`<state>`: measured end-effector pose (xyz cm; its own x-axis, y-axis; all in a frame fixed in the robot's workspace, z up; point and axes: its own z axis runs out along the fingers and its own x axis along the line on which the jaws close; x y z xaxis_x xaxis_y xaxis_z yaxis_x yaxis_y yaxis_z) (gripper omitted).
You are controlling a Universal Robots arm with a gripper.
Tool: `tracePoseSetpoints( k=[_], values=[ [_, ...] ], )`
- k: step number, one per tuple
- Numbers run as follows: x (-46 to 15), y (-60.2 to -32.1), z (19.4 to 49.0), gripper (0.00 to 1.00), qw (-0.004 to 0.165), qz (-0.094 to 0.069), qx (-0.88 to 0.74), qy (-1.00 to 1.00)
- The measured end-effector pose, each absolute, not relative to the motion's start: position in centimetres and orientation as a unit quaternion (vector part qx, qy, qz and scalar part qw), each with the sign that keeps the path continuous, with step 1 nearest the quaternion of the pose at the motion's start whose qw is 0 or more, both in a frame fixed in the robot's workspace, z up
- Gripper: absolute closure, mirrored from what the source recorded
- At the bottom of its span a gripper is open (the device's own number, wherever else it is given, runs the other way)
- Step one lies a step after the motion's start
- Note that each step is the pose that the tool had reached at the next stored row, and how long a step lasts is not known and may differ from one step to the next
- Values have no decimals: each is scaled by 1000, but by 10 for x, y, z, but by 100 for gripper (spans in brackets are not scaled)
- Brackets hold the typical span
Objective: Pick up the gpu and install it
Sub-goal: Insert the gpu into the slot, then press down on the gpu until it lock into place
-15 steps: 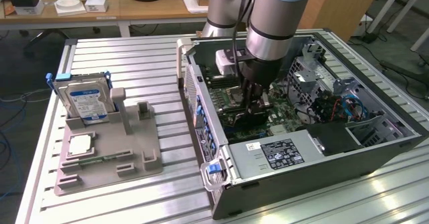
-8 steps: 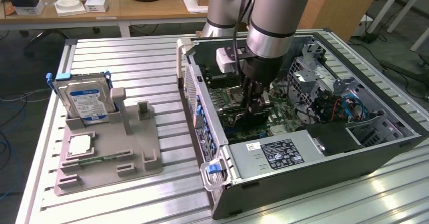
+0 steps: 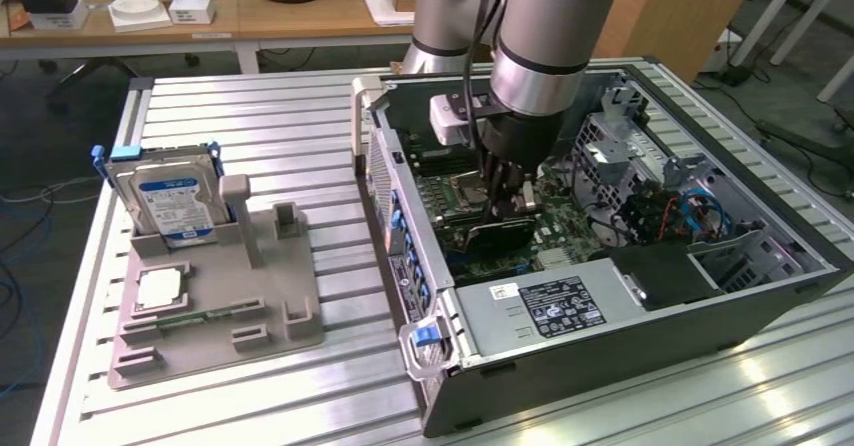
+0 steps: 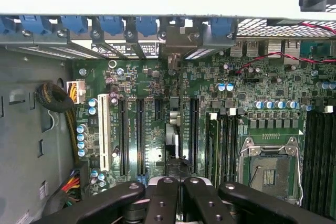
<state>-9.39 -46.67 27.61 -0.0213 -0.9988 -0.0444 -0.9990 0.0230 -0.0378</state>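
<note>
While held edge-down, gpu [image 3: 497, 234] above motherboard [image 4: 157, 129]

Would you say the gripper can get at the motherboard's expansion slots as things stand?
Probably yes: the computer case lies open, the gripper hangs inside over the expansion slots, shut on the gpu, and nothing appears to lie between.

1. Worktop [image 3: 280, 106]: ribbed bare metal with a dull sheen.
2. Computer case [image 3: 627, 336]: matt dark painted metal.
3. Holder tray [image 3: 254, 296]: matt grey, probably plastic.
4. Hard drive [image 3: 167, 201]: shiny silver metal, glossy label.
5. Pincer [image 4: 176, 203]: smooth black, slightly glossy.
6. Motherboard [image 4: 157, 77]: green, semi-gloss.
</note>
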Motion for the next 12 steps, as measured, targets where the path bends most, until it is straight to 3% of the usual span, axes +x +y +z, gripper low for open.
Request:
tracePoseSetpoints(
  k=[12],
  values=[
    [-94, -467, 276, 90, 29, 2, -699, 715]
  ],
)
